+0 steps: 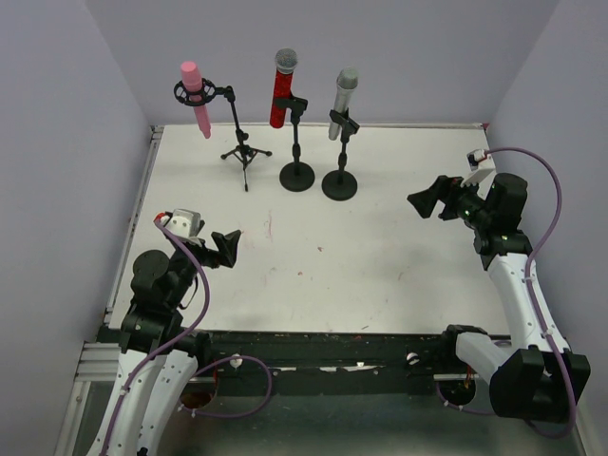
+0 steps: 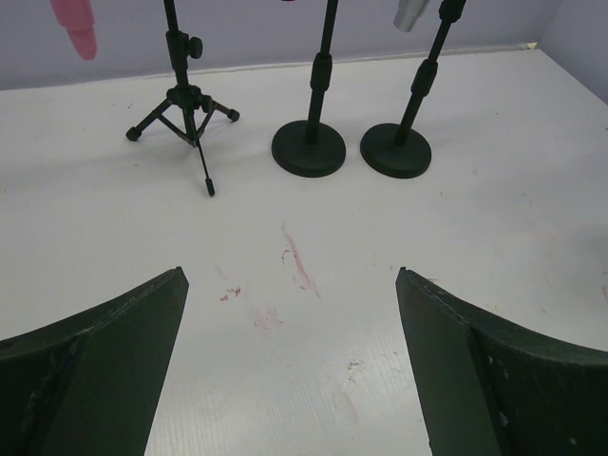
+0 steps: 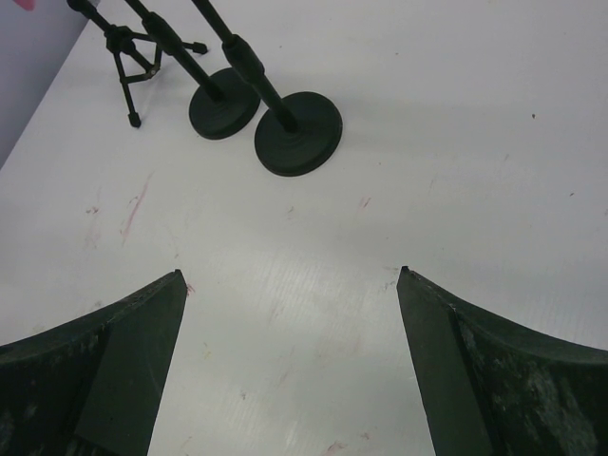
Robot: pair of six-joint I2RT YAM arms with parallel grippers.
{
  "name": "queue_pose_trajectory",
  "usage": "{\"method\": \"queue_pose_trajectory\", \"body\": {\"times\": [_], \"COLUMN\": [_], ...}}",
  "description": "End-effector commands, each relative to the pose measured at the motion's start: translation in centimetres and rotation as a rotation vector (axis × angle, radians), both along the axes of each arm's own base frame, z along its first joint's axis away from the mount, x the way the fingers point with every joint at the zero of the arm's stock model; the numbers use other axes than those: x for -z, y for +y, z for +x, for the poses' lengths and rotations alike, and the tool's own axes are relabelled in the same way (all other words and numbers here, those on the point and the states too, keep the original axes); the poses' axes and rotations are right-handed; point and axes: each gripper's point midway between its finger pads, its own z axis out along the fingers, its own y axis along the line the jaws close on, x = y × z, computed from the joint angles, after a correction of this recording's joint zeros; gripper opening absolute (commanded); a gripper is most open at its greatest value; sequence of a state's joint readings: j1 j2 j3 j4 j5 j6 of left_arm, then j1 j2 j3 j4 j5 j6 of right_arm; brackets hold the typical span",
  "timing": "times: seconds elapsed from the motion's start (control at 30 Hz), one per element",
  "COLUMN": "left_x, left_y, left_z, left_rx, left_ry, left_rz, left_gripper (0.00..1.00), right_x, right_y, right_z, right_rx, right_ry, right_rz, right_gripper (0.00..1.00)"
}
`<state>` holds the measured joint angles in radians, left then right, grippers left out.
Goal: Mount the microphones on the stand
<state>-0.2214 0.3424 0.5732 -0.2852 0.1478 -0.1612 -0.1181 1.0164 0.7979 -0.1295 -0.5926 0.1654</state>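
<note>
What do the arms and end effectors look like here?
The left arm and right arm have white link shells, black joints and a looping purple cable each. The left end effector and right end effector have broad, dark, scuffed fingers.

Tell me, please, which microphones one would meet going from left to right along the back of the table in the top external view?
pink microphone on the tripod stand → red microphone with the silver mesh head on a round-base stand → silver-grey microphone on the other round-base stand
</note>
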Motion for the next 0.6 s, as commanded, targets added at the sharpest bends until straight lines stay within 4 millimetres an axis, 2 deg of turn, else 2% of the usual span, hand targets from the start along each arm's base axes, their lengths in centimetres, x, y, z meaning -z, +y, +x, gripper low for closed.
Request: {"method": "queue_pose_trajectory", "body": {"times": [0.0, 0.57], "left_x": [0.00, 0.14], "left_y": [-0.17, -0.22], "left_z": [0.01, 0.05], "left_rx": [0.013, 0.014], "left_ry": [-0.013, -0.009], "left_rz": [-0.002, -0.001], "left_gripper": [0.99, 0.99], "right_x": [-1.24, -1.38], "right_y": [-0.33, -0.27], "right_z": [0.13, 0.05], "right_rx": [0.017, 0.011], "right_ry": [-0.019, -0.022], "right_rz": [0.000, 0.001], "right_gripper": [1.00, 1.00]}}
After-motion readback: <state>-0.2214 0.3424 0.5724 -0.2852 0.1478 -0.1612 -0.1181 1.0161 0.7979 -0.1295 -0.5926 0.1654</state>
